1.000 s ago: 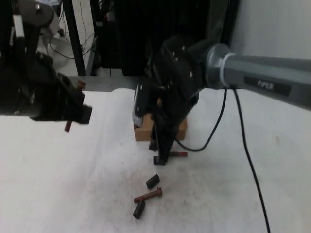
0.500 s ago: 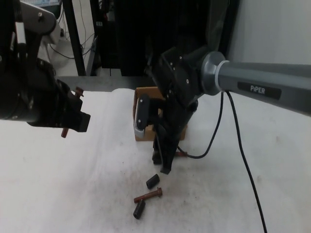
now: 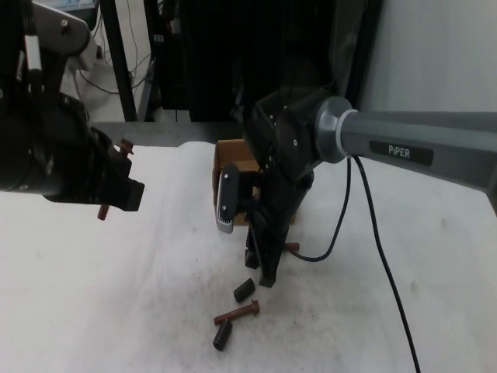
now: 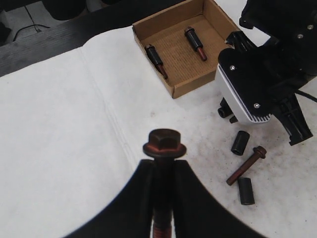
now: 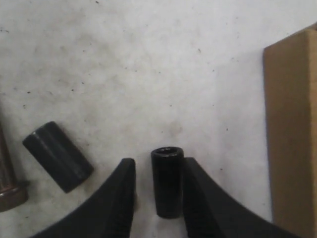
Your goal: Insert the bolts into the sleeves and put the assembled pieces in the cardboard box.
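- My left gripper (image 4: 164, 165) is clamped on a bolt (image 4: 164, 145). Both fingers pinch the shank, and the hexagonal head stands clear of the tips. In the high view it hangs at the left of the frame, above the white cloth (image 3: 116, 295).
- My right gripper (image 5: 157, 161) sits low at centre frame in the high view. Its fingers are parted astride a black sleeve (image 5: 167, 188): one finger touches it, the other shows a gap.
- The cardboard box (image 3: 229, 149) sits just behind that gripper, at upper centre. Two assembled pieces (image 4: 155, 57) lie inside it.
- At lower centre, a loose bolt (image 3: 237, 312) lies between two spare sleeves (image 3: 245, 290).
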Available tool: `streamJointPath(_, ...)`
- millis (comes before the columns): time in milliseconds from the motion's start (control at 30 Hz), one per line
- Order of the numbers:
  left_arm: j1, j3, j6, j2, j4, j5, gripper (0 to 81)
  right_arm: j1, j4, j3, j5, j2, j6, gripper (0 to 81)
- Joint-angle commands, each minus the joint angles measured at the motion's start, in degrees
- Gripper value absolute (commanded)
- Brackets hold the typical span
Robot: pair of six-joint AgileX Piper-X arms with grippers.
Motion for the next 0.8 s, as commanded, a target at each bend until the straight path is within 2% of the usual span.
streamJointPath(0, 0.22, -0.08, 0.26, -0.53, -0.35, -0.21, 0.2, -0.44, 0.18, -0.3, -0.04, 0.41, -0.96, 29.7)
streamJointPath(367, 0.22, -0.08, 0.26, -0.53, -0.35, -0.21, 0.2, -2.51, -0.62, -0.3, -0.04, 0.41, -1.35, 29.7)
streamJointPath(767, 0.22, -0.08, 0.24, -0.53, -2.19, -0.21, 0.2, -2.5, 0.01, -0.3, -1.47, 1.33, -1.35, 29.7)
